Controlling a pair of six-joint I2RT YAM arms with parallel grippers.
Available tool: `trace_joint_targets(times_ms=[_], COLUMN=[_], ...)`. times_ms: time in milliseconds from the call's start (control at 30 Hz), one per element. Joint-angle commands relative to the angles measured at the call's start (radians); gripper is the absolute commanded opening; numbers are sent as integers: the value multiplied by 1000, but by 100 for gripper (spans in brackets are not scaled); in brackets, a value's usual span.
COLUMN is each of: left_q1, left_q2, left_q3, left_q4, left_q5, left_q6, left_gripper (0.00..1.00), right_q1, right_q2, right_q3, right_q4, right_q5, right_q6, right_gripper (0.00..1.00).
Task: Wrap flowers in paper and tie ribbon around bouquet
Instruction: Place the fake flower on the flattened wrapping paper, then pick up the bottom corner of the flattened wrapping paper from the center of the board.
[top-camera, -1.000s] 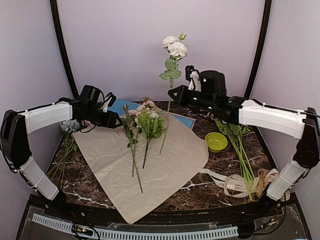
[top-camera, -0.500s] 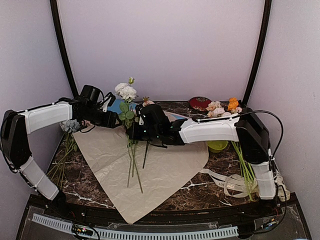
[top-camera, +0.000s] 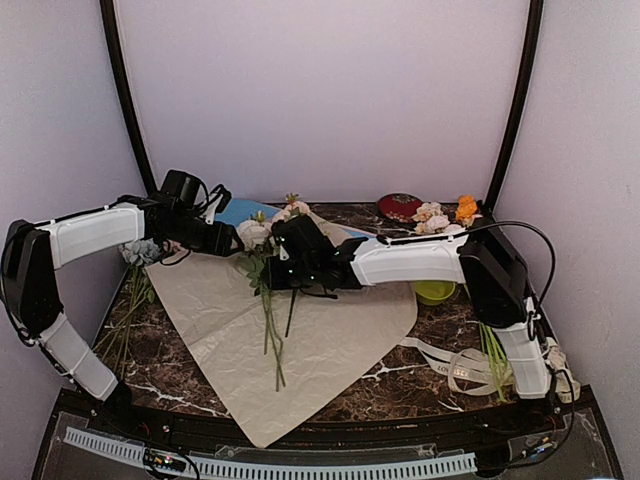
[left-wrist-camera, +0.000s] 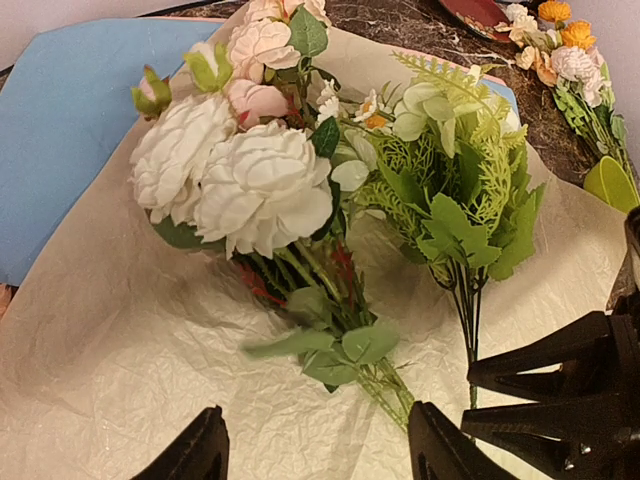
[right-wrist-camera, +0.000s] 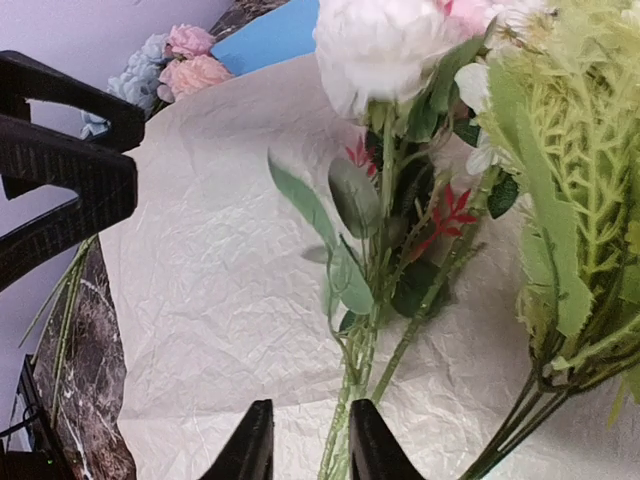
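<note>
We see the flowers laid across the paper, stems toward its near corner for rolling, our right claw parted loosely around one stem, our left claw released, empty, over its far-left edge.

The top external camera looks down from above and behind, across the whole table. Both wrist cameras sit close above the paper, facing the same flowers from opposite sides.

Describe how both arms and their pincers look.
Both the left arm and right arm have white shells over black joints, with thin black cables looping alongside. The left pincer and right pincer have matte black plastic fingers.
</note>
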Motion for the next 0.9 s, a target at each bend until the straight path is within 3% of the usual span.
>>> trace_joint_targets(times_ms=[0,200,467,600,733,867], left_q1=[3,4,3,3,2,-7], left_q2=[-35,-29,-28,-19,-31,-100], left_q3=[12,12,12,21,69,15], left_q4=[-15,-17,-17,-37,-87,-84], left_q5=[-2,-4,-5,2,102,46], left_q6=[16,16,17,-2,-61,-123], left_gripper=[63,63,63,63,63,62], right_q1=[0,-27,-253,-285,-284,-269], right_q2=[-133,-347,-616,-621,-579,-582], right_q3=[-43,-134,-362,-364,-333,-369], right_q4=[-18,-52,-116,-235,-353,-444], right_q5=[68,119,103,99,37,96], right_q6=[-78,-166,-167,-211,-241,-234], right_gripper=[32,28,23,27,27,27])
